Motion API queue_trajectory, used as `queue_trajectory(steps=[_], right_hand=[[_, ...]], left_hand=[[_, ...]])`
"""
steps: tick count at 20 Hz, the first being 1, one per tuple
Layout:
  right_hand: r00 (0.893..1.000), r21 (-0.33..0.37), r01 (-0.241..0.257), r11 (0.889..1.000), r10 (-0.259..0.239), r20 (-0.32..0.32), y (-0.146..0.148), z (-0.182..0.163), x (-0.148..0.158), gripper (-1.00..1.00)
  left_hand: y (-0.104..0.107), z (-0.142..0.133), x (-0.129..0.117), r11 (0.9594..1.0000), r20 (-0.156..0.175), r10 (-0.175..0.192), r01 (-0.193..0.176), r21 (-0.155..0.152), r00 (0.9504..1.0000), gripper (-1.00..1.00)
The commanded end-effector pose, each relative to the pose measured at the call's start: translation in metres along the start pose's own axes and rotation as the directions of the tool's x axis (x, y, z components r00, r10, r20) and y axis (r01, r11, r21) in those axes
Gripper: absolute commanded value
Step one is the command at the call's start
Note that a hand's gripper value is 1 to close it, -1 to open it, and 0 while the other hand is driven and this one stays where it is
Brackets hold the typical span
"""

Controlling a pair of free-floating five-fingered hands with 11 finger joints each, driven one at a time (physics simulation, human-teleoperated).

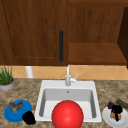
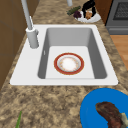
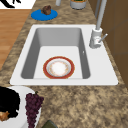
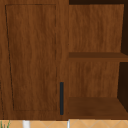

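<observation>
- Black against a white plate point(image 1: 107, 120), the right robot hand point(image 1: 116, 110) sits over a browned piece of food point(image 1: 114, 116) at the right end of the speckled stone surface point(image 1: 25, 90); I cannot tell whether it is clamped on the piece or only resting on it
- In the right side view the same piece point(image 3: 3, 116) peeks out from under the right robot hand point(image 3: 8, 103), with a bunch of dark grapes point(image 3: 33, 105) just beside it, draped over the plate's edge
- A dark green vegetable point(image 1: 121, 103) lies behind the plate, near the grapes
- The left robot hand point(image 1: 28, 117) hangs at the lower right edge of a blue plate point(image 1: 11, 115) that carries a brown chunk of meat point(image 1: 16, 106); its state cannot be told either
- A red-rimmed white plate lies flat in the middle of the sink point(image 2: 102, 72), with the faucet point(image 1: 68, 77) behind it
- Judgement: handling the browned piece well calls for a hold centred on it and a straight upward path, since the grapes are close enough to be dragged along
- A sideways pull could also slide the white plate, which sits near the front edge of the surface
</observation>
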Motion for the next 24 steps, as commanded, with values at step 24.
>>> queue_trajectory(steps=[24], right_hand=[[0.999,0.006,-0.028,1.000,0.029,-0.024,-0.079,0.041,0.166,1.00]], left_hand=[[0.000,0.000,0.000,1.0000,0.000,0.000,0.000,0.000,1.0000,0.00]])
